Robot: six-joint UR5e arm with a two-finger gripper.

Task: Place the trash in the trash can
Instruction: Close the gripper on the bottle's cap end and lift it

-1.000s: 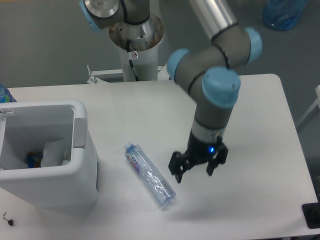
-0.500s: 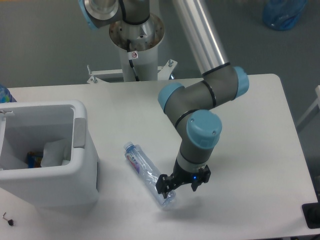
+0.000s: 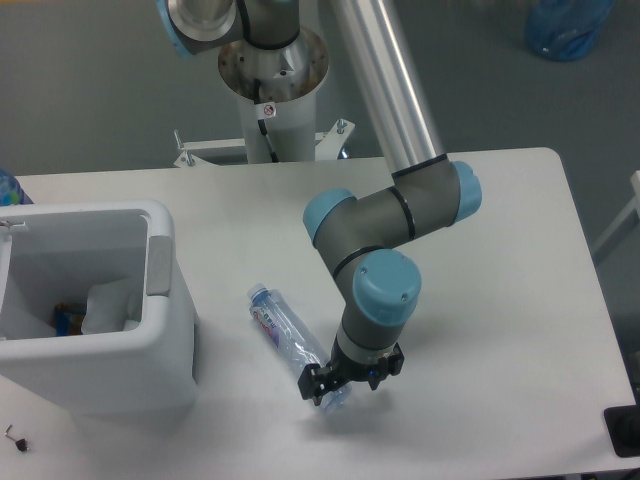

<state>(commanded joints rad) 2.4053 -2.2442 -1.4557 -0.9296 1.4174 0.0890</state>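
The clear crushed bottle (image 3: 285, 333) with a blue cap lies on the white table, slanting from upper left to lower right, right of the bin. My gripper (image 3: 342, 388) is low over the bottle's bottom end, fingers open and straddling it. I cannot tell whether they touch it. The white trash can (image 3: 160, 300) stands at the left edge of the table. Inside it lies a crumpled white wad (image 3: 108, 308) beside some small dark scraps.
The arm's base column (image 3: 272, 90) stands behind the table at the back. A blue bag (image 3: 568, 25) lies on the floor at the top right. A black block (image 3: 624, 430) sits at the table's right front corner.
My gripper has moved left and down from right of the bottle to over the bottle's lower end. The bottle has not moved.
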